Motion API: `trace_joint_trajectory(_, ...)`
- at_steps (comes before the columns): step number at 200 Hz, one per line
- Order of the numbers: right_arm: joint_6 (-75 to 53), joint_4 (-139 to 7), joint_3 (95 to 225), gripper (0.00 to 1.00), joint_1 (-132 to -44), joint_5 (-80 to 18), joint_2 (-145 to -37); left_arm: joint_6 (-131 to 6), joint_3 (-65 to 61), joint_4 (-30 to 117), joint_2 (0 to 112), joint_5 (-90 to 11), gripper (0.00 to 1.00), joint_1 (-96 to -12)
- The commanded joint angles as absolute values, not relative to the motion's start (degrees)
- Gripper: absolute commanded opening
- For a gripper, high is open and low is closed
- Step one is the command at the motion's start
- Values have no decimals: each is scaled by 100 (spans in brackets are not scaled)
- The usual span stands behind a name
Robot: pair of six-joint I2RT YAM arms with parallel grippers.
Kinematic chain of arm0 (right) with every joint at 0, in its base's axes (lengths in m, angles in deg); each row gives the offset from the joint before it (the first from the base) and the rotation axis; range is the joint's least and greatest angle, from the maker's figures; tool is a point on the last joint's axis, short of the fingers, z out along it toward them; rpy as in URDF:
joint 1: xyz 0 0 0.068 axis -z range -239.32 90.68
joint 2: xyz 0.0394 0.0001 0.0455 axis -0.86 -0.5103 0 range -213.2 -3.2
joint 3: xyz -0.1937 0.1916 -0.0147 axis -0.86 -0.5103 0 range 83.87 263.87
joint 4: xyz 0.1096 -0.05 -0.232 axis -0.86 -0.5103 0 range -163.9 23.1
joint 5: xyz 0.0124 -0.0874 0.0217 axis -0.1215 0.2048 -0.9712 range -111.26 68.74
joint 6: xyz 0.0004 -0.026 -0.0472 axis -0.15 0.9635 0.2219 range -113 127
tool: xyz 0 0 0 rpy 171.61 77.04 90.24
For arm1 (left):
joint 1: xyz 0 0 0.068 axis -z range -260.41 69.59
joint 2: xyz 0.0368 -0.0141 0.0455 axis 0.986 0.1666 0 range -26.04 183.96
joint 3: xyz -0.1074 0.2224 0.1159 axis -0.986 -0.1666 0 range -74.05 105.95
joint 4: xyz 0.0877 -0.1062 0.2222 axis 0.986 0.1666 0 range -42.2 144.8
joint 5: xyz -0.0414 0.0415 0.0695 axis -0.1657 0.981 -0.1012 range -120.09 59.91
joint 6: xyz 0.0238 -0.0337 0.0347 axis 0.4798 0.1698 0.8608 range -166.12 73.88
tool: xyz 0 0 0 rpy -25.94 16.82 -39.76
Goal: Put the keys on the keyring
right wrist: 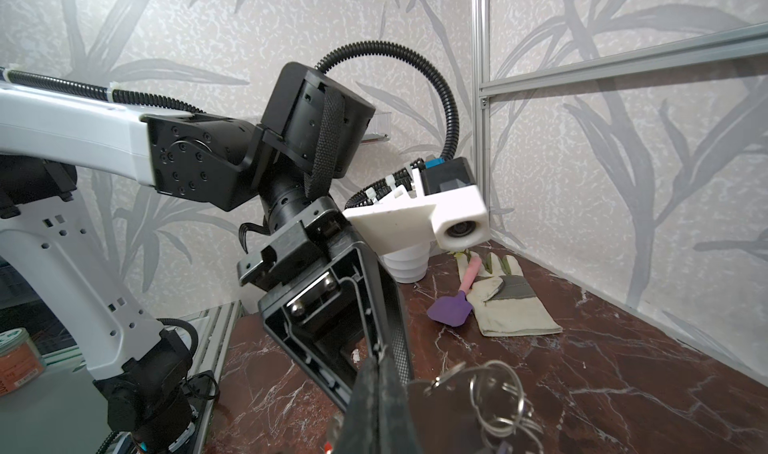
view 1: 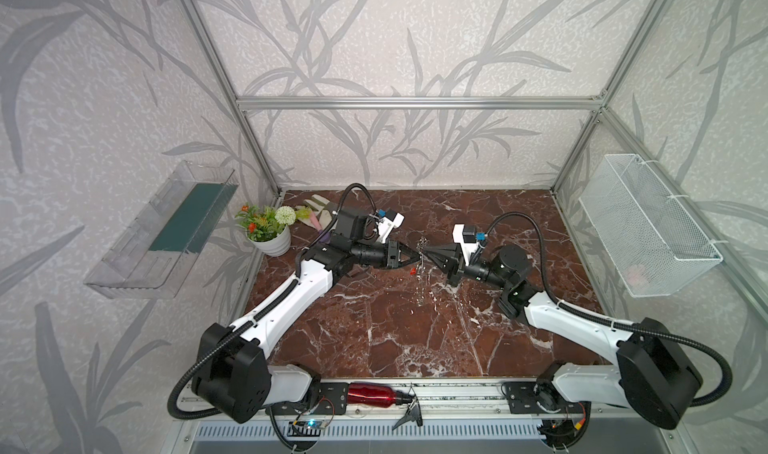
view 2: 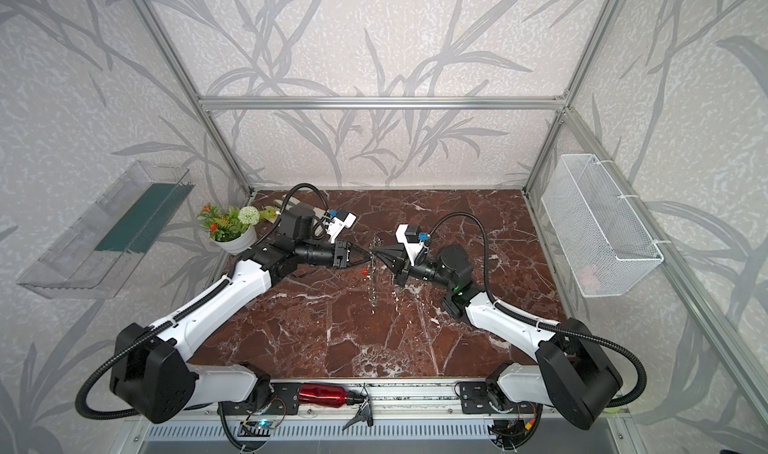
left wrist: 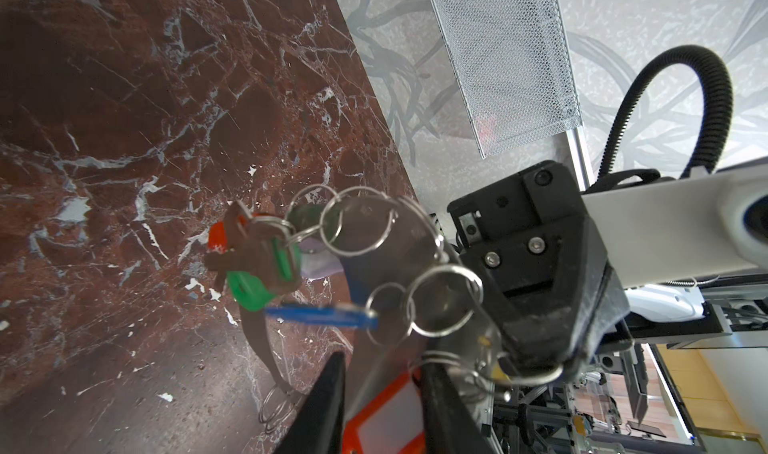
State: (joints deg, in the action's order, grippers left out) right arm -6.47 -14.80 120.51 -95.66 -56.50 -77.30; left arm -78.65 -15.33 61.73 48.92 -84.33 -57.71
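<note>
The right gripper (right wrist: 377,364) clamps the keyring (right wrist: 446,414) (split rings (right wrist: 496,393) dangling) above the table (right wrist: 623,369).

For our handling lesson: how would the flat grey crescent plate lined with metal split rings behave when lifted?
The grey plate is probably stiff: it holds flat in the right gripper. Its split rings and tagged keys hang loose, so likely swing.

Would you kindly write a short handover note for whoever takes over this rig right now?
Right pincer: shut on the keyring, held up above the table.
Left pincer: jaws apart beside it; an orange tag shows in the gap, seemingly not gripped.
Done: green-tagged keys, a blue-tagged key and a red-orange-headed key hang from its rings.
Left: check that the orange tag's key is threaded; loose keys not discernible in a top view.
</note>
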Motion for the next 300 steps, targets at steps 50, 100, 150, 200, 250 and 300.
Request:
trace_joint_trajectory(50,-707,-625,12383,0,-9609,-5909,-7588,-7407,-2592,5346,3297,-8009,57,-6507)
trace_joint_trajectory(100,-824,-542,12368,0,-9518,-6105,-7601,-6536,-3827,2947,2018,-7422,48,-6464)
trace_joint_trajectory(150,-949,-411,12259,0,-9400,-6313,-7562,-6173,-3246,2388,2675,-8578,53,-6144)
trace_joint_trajectory(200,-1180,-205,12184,0,-9295,-6483,-7570,-5532,-2461,3003,3505,-9118,47,-5794)
trace_joint_trajectory(250,-1243,-201,12178,0,-9272,-6545,-7543,-4781,-1951,3941,3951,-9158,43,-5530)
trace_joint_trajectory(300,-1305,-151,12172,0,-9248,-6556,-7553,-4656,-1845,4104,4116,-9159,31,-5475)
